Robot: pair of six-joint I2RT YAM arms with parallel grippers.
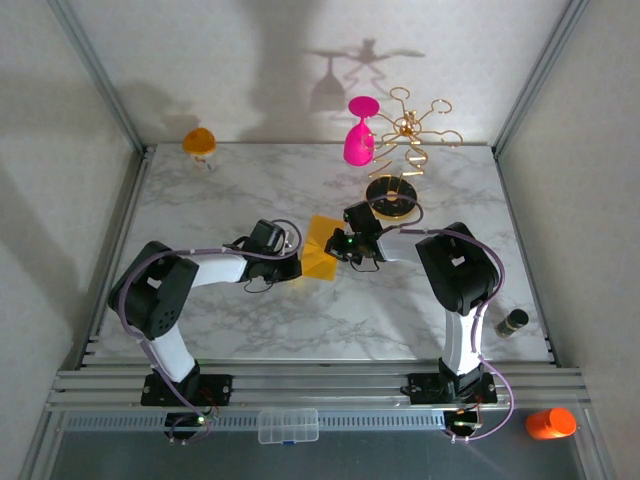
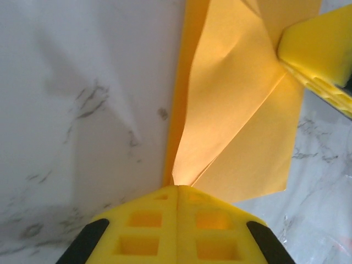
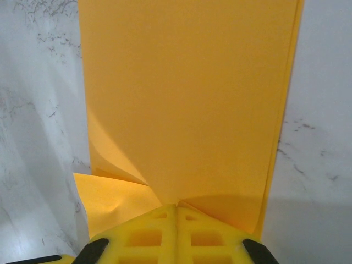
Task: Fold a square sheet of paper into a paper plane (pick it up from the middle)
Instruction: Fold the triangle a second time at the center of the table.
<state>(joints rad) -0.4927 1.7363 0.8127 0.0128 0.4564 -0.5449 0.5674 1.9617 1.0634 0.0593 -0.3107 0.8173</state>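
The left jaws are clamped together on a creased corner of the half-folded yellow paper (image 2: pixel 236 110) right at their tips. The right jaws are pinched shut on the opposite edge, and the sheet spans between them over the tabletop (image 2: pixel 82 110). Pulling apart could tear it, and a slipping pinch would probably let the folds spring open or skew the crease.

A white counter (image 1: pixel 250 190) with grey marble veining sits inside a pale, boxed-in enclosure. A plain white back wall (image 1: pixel 200 60) and white side walls (image 1: pixel 40 200) close it in, with slanting silver metal posts (image 1: pixel 100 75) at the two back corners. Slotted aluminium rails (image 1: pixel 320 385) run along the near edge. Soft grey shadows (image 1: pixel 285 75) fall across the back wall
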